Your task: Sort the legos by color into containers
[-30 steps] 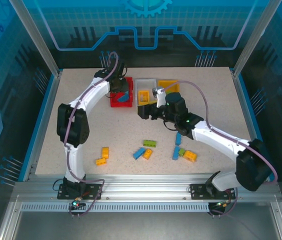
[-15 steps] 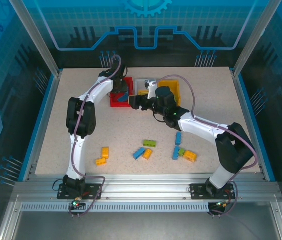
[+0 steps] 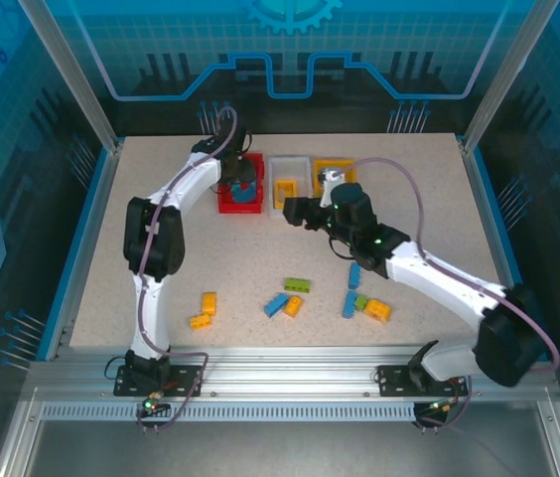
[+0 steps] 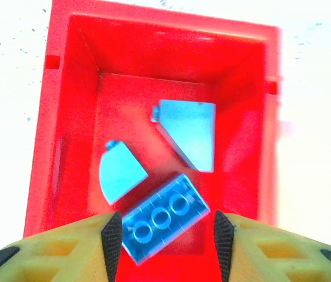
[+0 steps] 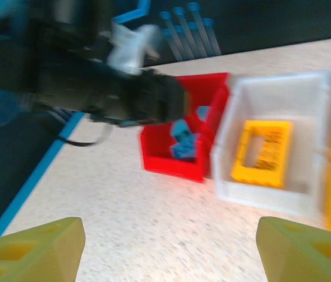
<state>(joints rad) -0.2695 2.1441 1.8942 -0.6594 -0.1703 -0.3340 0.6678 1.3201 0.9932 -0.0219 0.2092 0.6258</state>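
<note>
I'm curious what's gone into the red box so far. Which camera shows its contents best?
The left wrist view: it looks straight down into the red bin, showing three blue pieces clearly. From the top external view the left arm covers much of the bin; the right wrist view shows it blurred, from the side.

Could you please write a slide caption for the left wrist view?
Left hand poised open over the red bin, which holds three blue legos.
</note>
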